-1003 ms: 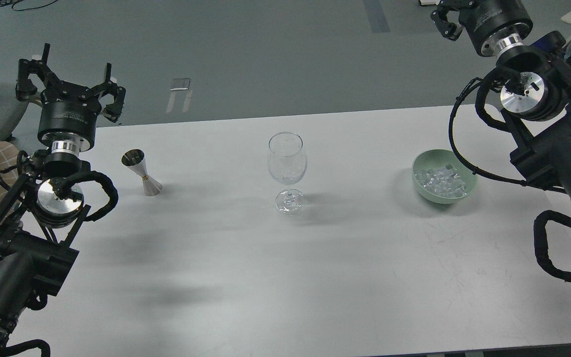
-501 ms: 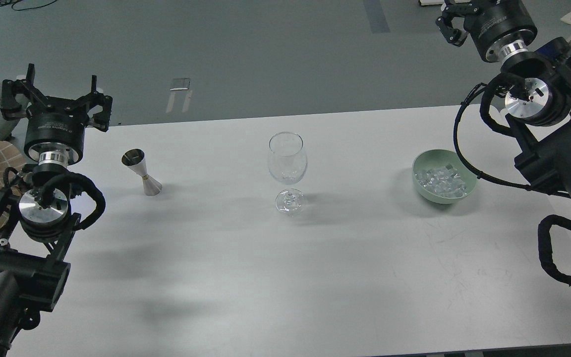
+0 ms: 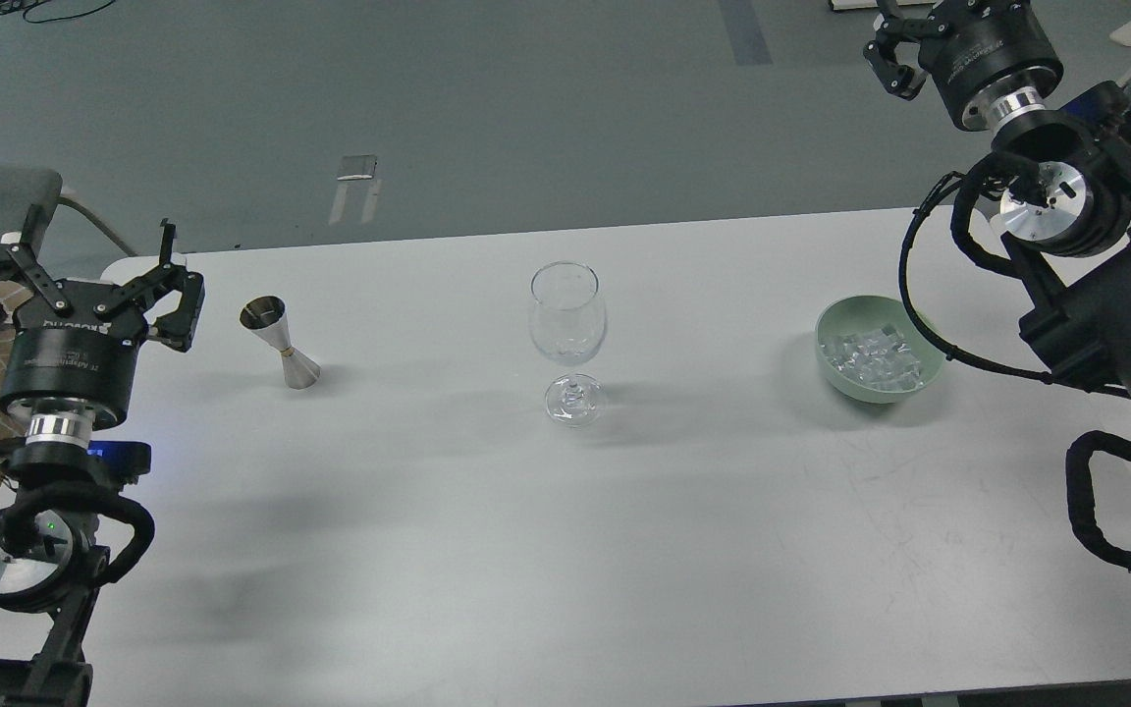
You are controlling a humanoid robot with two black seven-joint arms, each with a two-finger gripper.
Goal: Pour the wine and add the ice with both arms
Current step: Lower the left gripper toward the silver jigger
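Glassy ice (image 3: pixel 873 355) (in green bowl (image 3: pixel 927 381)) well below right end effector (image 3: pixel 904 44)

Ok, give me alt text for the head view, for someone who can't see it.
An empty-handed open left gripper hovers near a steel jigger on a white table; a wine glass stands mid-table, a green bowl of ice to its right. The right gripper is partly cropped at top right.

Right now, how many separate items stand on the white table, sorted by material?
Glass: 1, the clear stemmed wine glass, upright at the centre.
Metal: 1, the silver hourglass-shaped jigger, upright on the left.
Green bowl: 1, the pale green round bowl on the right, holding clear ice cubes, too many to count.
Total: 3.
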